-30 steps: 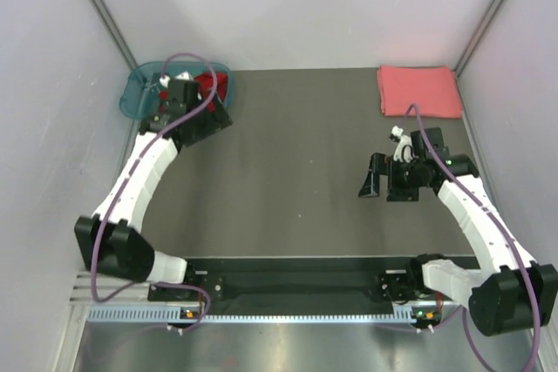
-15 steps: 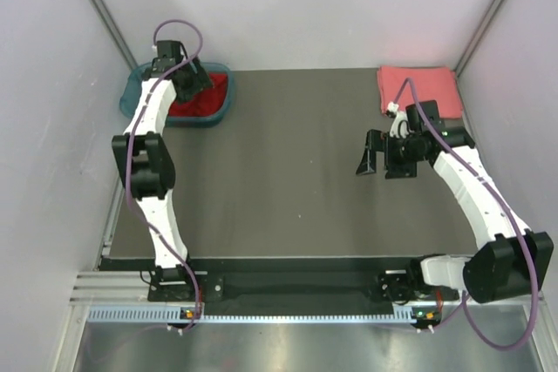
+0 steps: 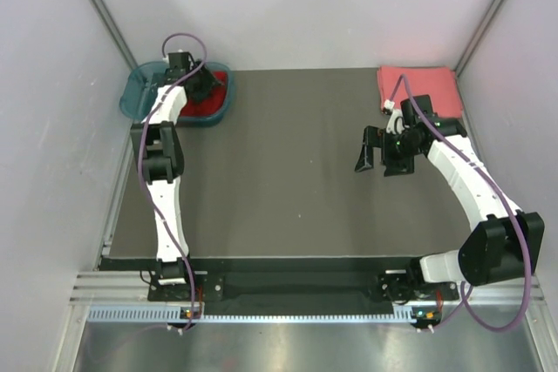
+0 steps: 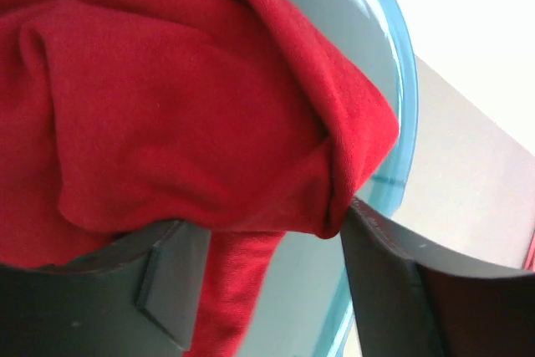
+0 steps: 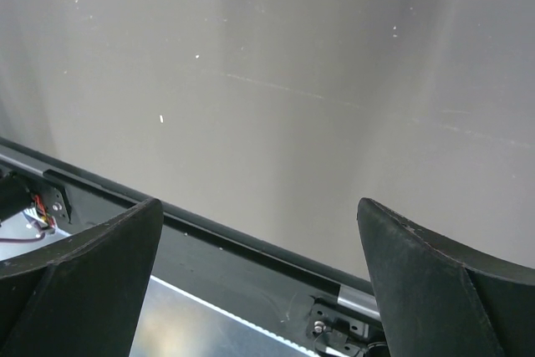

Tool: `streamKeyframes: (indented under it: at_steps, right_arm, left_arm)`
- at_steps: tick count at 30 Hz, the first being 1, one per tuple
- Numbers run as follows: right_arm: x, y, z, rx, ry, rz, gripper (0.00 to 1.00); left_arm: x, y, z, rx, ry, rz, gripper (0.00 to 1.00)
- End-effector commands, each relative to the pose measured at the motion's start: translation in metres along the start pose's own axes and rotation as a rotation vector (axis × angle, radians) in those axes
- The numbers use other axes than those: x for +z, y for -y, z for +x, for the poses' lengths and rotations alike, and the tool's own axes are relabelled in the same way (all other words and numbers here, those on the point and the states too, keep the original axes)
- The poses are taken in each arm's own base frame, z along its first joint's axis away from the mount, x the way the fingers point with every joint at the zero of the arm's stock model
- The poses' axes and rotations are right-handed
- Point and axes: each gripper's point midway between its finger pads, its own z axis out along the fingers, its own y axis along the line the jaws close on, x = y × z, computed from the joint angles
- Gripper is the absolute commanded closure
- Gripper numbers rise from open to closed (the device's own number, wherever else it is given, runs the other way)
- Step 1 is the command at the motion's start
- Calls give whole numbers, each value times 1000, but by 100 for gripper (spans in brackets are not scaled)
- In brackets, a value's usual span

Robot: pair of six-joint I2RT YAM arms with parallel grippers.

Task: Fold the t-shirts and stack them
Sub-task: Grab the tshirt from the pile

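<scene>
The deep red t-shirt [image 3: 212,100] lies crumpled in the teal tub [image 3: 138,100] at the far left corner. It fills about half of the left wrist view [image 4: 167,106]. My left gripper [image 3: 202,84] is down in the tub, its jaws open. A fold of red cloth hangs between its fingers [image 4: 171,282], which are not closed on it. The coral-pink t-shirt [image 3: 420,89] lies as a neat folded rectangle at the far right corner. My right gripper [image 3: 370,151] hovers open and empty over the mat, in front and left of the pink shirt. Its fingers [image 5: 443,282] stand wide apart.
The dark mat [image 3: 288,172] covers the table between white side walls. The tub's rim [image 4: 405,98] curves past the red cloth. The table's front rail [image 5: 251,244] shows in the right wrist view.
My left arm has straightened and reached deeper into the tub, onto the red shirt. My right gripper has shifted slightly up and toward the far wall over the mat.
</scene>
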Motion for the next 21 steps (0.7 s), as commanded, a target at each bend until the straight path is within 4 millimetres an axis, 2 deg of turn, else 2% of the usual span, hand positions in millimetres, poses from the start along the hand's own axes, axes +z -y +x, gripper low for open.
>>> streamKeyframes:
  at_steps: [1,2,4,7,8,10,11,13,14,16,17,18,19,21]
  right_arm:
    - [-7,-3,-16,-6,49,8,0]
    - [-8,-3,-16,-5,51,9,0]
    - [-10,-2,-17,-3,57,9,0]
    - [-9,-1,-17,4,55,7,0]
    - [-9,-1,-16,6,52,5,0]
    - [-9,-2,-15,6,51,3,1]
    - [-9,-2,-16,6,55,1,0]
    - [-10,-4,-16,8,59,-7,0]
    - [-10,-5,-16,8,62,-12,0]
    - [-11,-6,-17,10,68,-19,0]
    - [-10,-6,-16,8,68,-23,0]
    - [-10,-7,-17,9,69,-27,0]
    - [-11,-9,-17,5,76,-34,0]
    - [-11,-10,-19,6,87,-43,0]
  left_arm:
    - [-8,38,-60,-24,176,162,36]
    - [-6,40,-65,-20,189,173,40]
    - [-6,45,-70,-12,188,197,73]
    - [-19,67,-85,-13,209,262,100]
    - [-33,81,-95,-4,234,293,100]
    - [-54,98,-109,4,272,323,100]
    - [-78,114,-122,19,310,350,100]
    - [-108,135,-138,41,363,391,100]
    - [-140,155,-152,56,409,435,100]
    - [-178,183,-163,76,452,510,100]
    - [-216,207,-170,81,487,571,100]
    - [-235,221,-170,95,494,611,100]
    - [-271,240,-172,115,527,655,100]
    - [-306,261,-163,125,529,699,100]
